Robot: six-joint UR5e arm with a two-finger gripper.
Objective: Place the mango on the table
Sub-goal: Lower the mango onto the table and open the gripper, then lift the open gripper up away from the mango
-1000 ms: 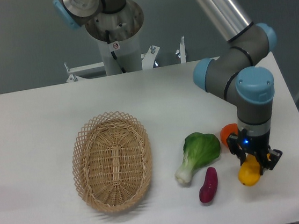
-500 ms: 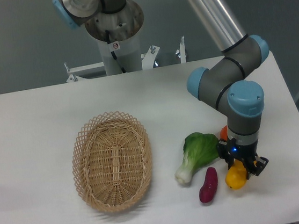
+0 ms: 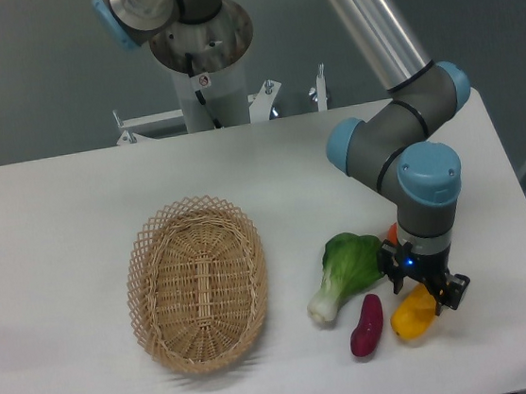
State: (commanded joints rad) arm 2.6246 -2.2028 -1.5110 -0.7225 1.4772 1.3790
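**Gripper releasing mango, low near the front right corner of the tabletop**

Gripper [image 3: 425, 290] points straight down from the wrist, fingers opening to release the mango [image 3: 413, 316]. The fruit's underside touches the surface.

Table [image 3: 58, 230]: white, rounded corners, fills most of the view. Its right edge runs close past the arm; its front edge is cut off at the bottom of the picture.

Wicker basket [image 3: 197, 283]: oval, long axis running front to back, sits left of centre toward the front edge, well apart from the produce.

Bok choy [image 3: 349, 271]: lies tilted, leafy green end up toward the arm, white stem end pointing to the front left. Just beside the gripper on its left.

Sweet potato [image 3: 366, 325]: purple, nearly upright in the picture, in front of the bok choy stem, just left of the mango and apart from it.

Mango: yellow, long axis tilted, upper end under the fingers at the right, lower end pointing front left toward the sweet potato.

Tangerine [image 3: 393, 233]: only an orange sliver shows behind the wrist.

Bare white surface lies to the right of the mango up to the table's right edge, and in front of it.
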